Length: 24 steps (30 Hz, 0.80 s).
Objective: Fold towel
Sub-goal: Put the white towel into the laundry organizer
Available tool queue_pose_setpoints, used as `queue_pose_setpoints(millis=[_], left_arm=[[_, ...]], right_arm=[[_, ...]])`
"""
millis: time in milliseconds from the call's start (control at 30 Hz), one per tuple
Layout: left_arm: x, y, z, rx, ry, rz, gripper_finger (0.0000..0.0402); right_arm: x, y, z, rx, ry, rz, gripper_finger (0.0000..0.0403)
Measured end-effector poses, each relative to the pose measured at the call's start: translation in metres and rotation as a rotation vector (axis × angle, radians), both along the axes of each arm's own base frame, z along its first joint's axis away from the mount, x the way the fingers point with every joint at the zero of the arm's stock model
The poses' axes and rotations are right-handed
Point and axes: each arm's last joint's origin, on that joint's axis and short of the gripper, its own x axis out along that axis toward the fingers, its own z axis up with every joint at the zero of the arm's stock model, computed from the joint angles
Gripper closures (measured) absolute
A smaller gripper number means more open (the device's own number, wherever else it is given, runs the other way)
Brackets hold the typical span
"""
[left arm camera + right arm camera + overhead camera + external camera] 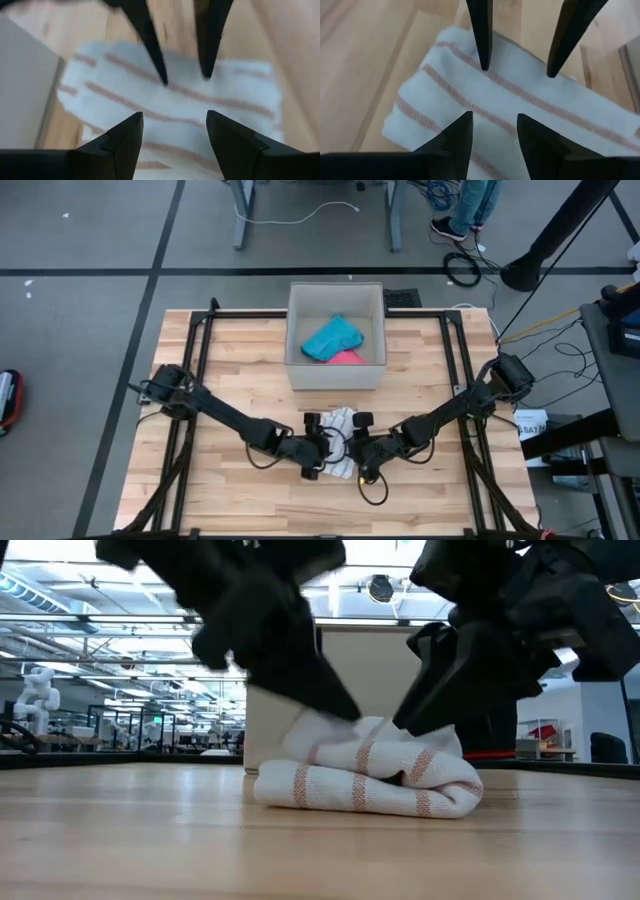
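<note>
Towel: the striped towel (368, 778) lies bunched and partly folded on the counter (240, 480), just in front of the white box (335, 370).
Left claw (318, 448): down at the towel's left side, fingers spread, nothing gripped.
Right claw (360, 450): at the towel's right side, parted, facing the left one.
Arms: both reach low and inward from the counter's outer edges, meeting over the cloth.

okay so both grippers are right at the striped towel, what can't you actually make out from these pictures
- Striped towel, high view: mostly covered by the left gripper and right gripper.
- Low view: whether any fingertip pinches cloth; dark, blurred arms hide the contact.
- Wrist views: towel edges cut off by the frame.
- Box: the blue and pink items are too small to identify.
</note>
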Motion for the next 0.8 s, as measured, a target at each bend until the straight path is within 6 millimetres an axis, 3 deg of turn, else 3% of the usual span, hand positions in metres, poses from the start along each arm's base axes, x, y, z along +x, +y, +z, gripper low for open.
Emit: queue_pose_setpoints(millis=[233,467,667,800], left_arm=[[0.008,0.016,-0.034,-0.025,0.108,0.058,0.0175],[0.012,0.019,-0.042,-0.104,0.122,0.069,0.0175],[0.011,0.019,-0.040,-0.103,0.118,0.071,0.0175],[0.012,0.022,-0.041,-0.112,0.118,0.082,0.0175]], right_arm=[[-0.002,0.000,-0.002,0.026,0.023,-0.032,0.0262],[-0.005,0.002,-0.003,0.020,0.048,-0.013,0.0261],[-0.011,0.031,0.003,0.060,-0.005,0.198,0.0261],[-0.016,0.047,-0.005,0.017,-0.019,0.277,0.0237]])
